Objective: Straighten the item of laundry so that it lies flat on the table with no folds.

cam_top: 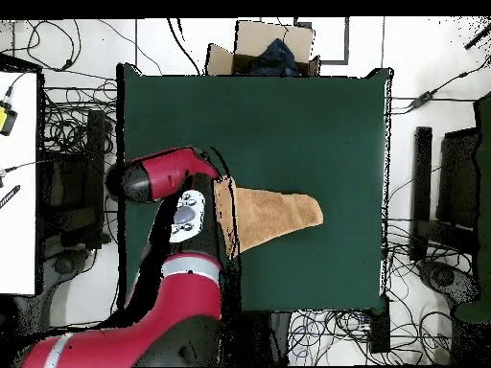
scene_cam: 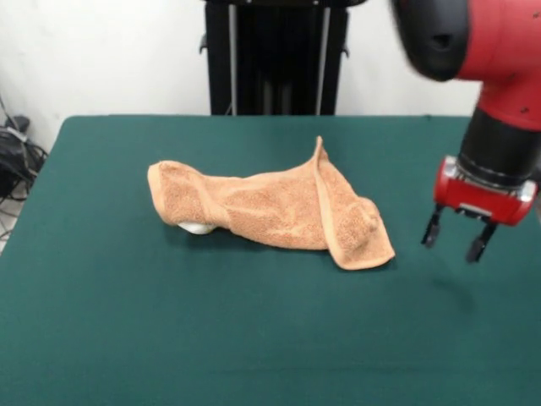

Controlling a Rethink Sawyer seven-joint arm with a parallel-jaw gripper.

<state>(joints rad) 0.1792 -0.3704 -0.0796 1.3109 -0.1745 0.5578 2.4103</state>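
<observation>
Pincer [scene_cam: 457, 238]: seen at the right of the front view, hung from the red and black arm [scene_cam: 499, 101]; two dark fingertips [scene_cam: 433, 230] are held apart with a clear gap between them, and nothing is gripped. It is poised a little above the desk, apart from the cloth.

Towel [scene_cam: 270, 205]: an orange-tan terry piece, found beside the pincer, off toward the middle of the desk in the front view; its nearest corner is close to the fingertips but not touched by them. It is bunched and folded, not spread flat. One edge is raised in a ridge up to a peak, and a flap is turned over on the side nearest the pincer. The far end is rolled under.

White tag [scene_cam: 198, 227]: glimpsed beneath the lower edge of the towel's far end, away from the pincer.

Desk [scene_cam: 254, 338]: dark green top, much larger than the towel; bare cloth is seen under the pincer.

Overhead view: the towel [cam_top: 278, 217] is seen as a tapered shape on the desk [cam_top: 288, 115]; one end is covered by the arm [cam_top: 177, 206]. The pincer itself is not made out here.

Pedestal [scene_cam: 275, 55]: a black column, placed behind the far desk edge.
</observation>
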